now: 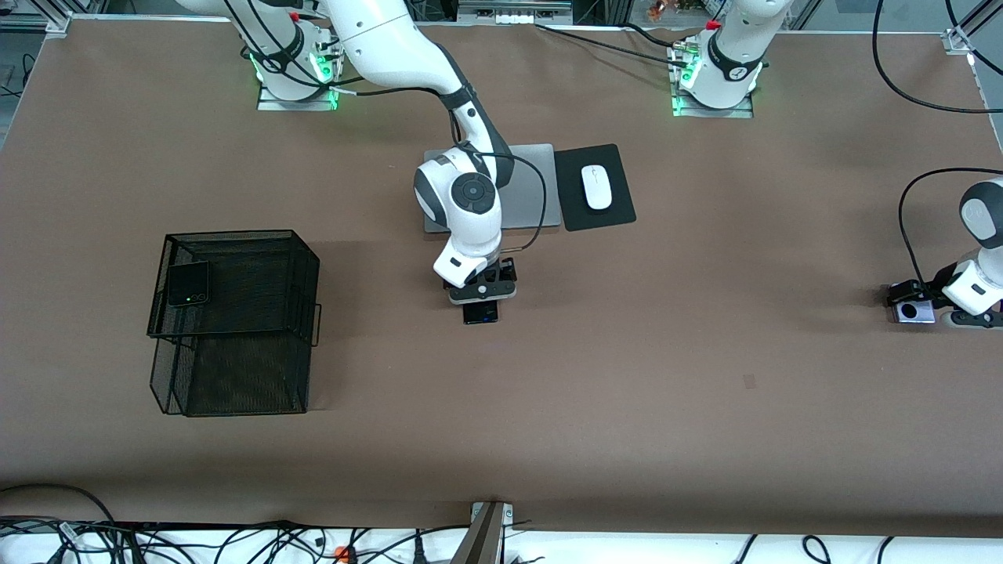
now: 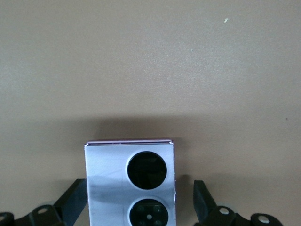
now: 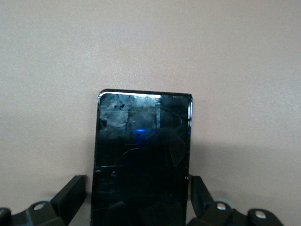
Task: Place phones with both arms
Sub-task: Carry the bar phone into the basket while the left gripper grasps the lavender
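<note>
— Straddling the slim black phone (image 3: 142,157), the right gripper (image 1: 482,291) is low at mid-table, just nearer the front camera than the silver laptop (image 1: 529,188); its fingers (image 3: 70,193) are spread, one at each long edge, with a small gap visible on both sides.

— And the left gripper (image 1: 928,301)?

— Down at the left arm's end of the table, spread around the lavender-white phone (image 2: 130,183), fingers clear of its sides.

— The third phone?

— The black flip phone (image 1: 188,283) lies on the black wire basket (image 1: 235,321), toward the right arm's end. A white mouse (image 1: 596,187) sits on its black pad (image 1: 615,211) beside the laptop.
</note>
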